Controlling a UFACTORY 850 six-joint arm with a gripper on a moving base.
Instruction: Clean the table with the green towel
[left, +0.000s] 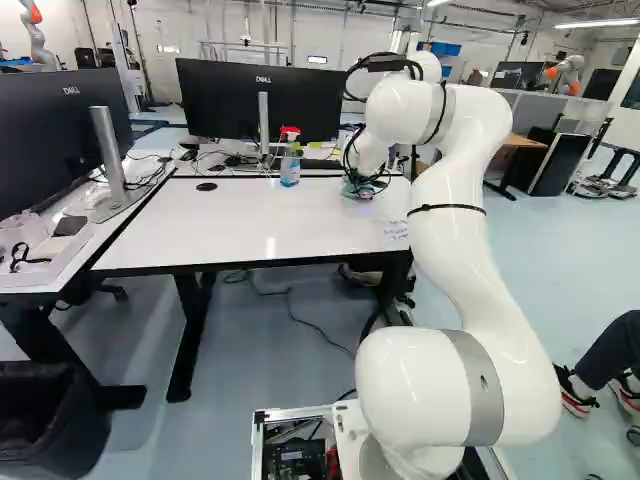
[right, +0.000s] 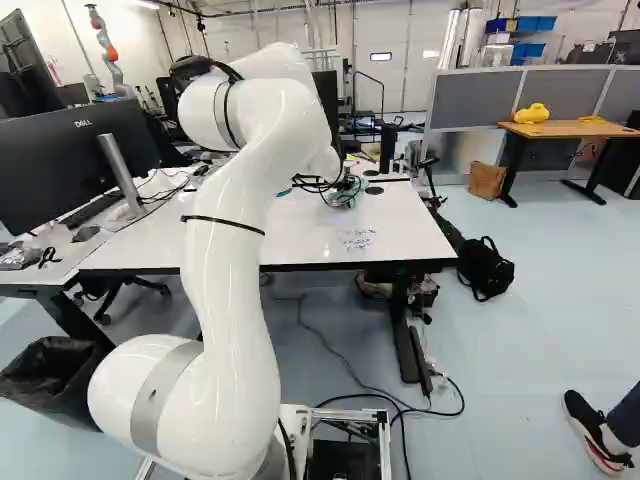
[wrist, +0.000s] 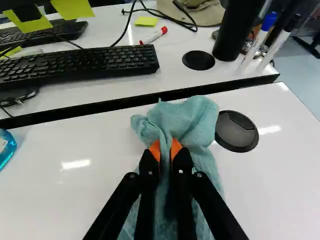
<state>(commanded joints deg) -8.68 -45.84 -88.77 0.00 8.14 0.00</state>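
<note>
The green towel (wrist: 192, 122) is pinched in the gripper (left: 362, 186), bunched between the orange pads (wrist: 155, 149); its upper folds are puffed out ahead of the fingertips and the rest is draped beneath the fingers. The towel is held over the far part of the white table (wrist: 60, 185). A black round cable cover (wrist: 236, 131) is set in the tabletop just beside the towel, on the gripper's right. Well off to the gripper's left, a spray bottle (left: 290, 165) (red at the nozzle, blue lower down) is seen standing. Ahead of the gripper, past the dark table edge, a black keyboard (wrist: 80, 65) and a red-capped marker (wrist: 154, 36) are laid out. Behind the gripper, toward the base, handwritten marks (right: 357, 238) are seen on the tabletop.
</note>
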